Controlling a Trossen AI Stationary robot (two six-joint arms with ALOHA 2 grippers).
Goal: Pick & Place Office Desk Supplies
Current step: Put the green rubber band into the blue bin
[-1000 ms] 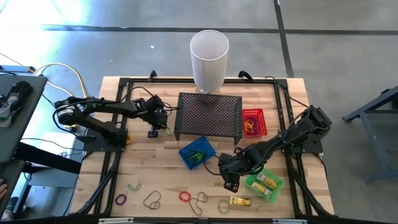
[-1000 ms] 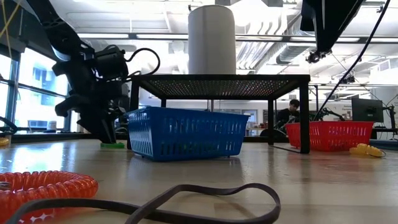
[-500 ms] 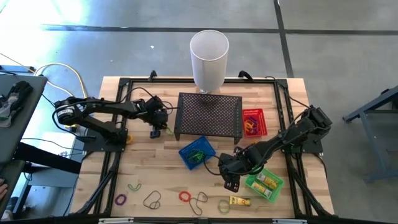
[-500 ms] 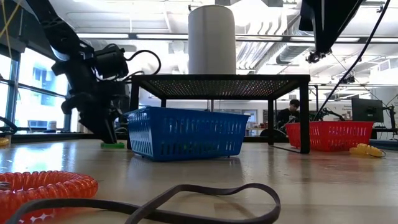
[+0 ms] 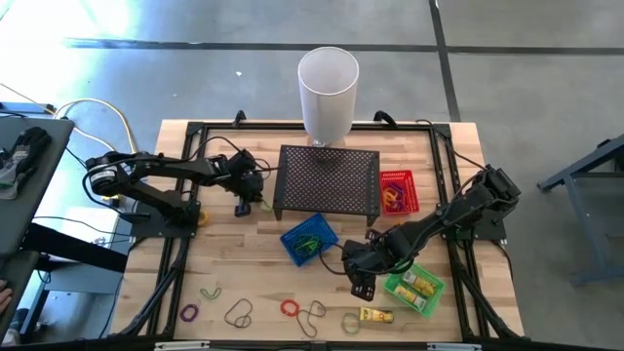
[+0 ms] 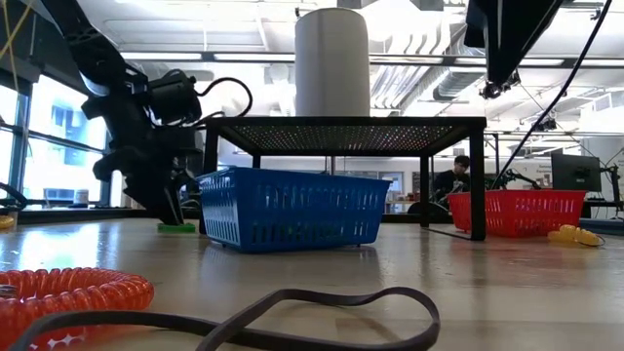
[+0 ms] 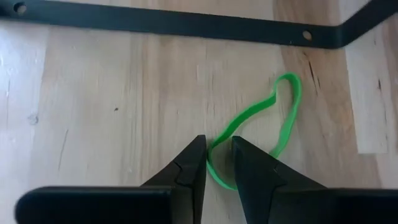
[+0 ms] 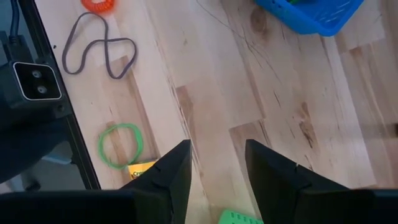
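Left gripper (image 7: pixel 216 152) is closing on the green band (image 7: pixel 261 127), clear only from its wrist; right gripper (image 8: pixel 217 163) spread.

Stand (image 5: pixel 329 181) sits mid-table, cylinder (image 5: pixel 328 93) behind it, three baskets (image 5: pixel 309 240) before and right, loose bands (image 5: pixel 239 313) along the front edge.

Black perforated mesh stand (image 5: pixel 329 181) mid-table, tall white cylinder (image 5: pixel 328 95) just behind it, red basket (image 5: pixel 396 191) beside it, blue basket (image 5: pixel 309 240) just in front, green basket (image 5: pixel 413 289) farther forward, person (image 6: pixel 454 178) in the room behind the stand.
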